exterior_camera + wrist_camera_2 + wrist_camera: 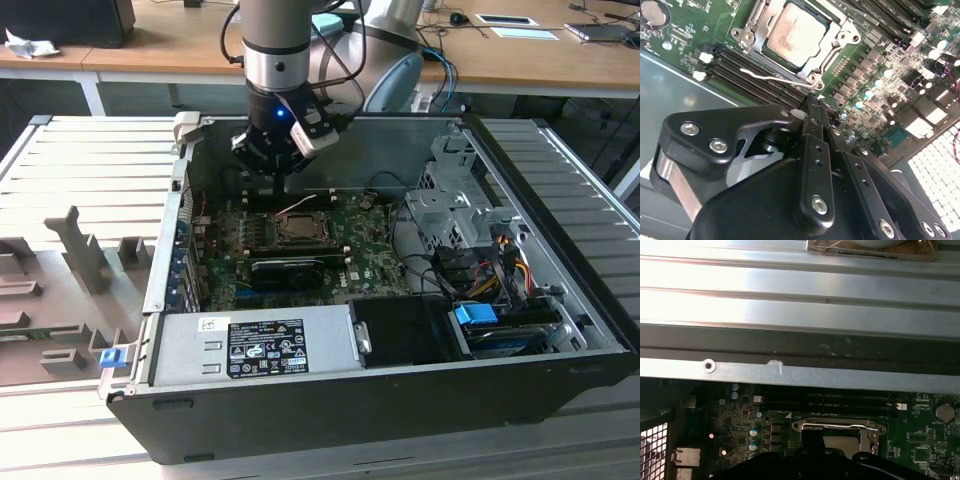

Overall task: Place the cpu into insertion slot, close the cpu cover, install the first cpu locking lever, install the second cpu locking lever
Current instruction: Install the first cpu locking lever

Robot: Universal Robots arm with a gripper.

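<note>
Desks stood behind a ribbed metal table (90, 160) that carried an open case (400, 400), its green board (370, 265) facing up. In the exterior view the gripper (272, 160) hung over the board's far edge, just beyond the slot (279, 230) and well apart from the long black card (287, 268) on the slot's near side. In the second wrist view the gripper's (812, 111) black fingers (815, 150) met at their tips, pressed together with nothing seen between them. Past those tips the cpu (796, 34) lay flat in the slot, silvery face up. The cover (842, 37) was down around it, framing the chip through its cut-out. A thin wire lever (771, 77) with a pale tip stood out from the socket's side, slanting over the dark memory slots (735, 62).
</note>
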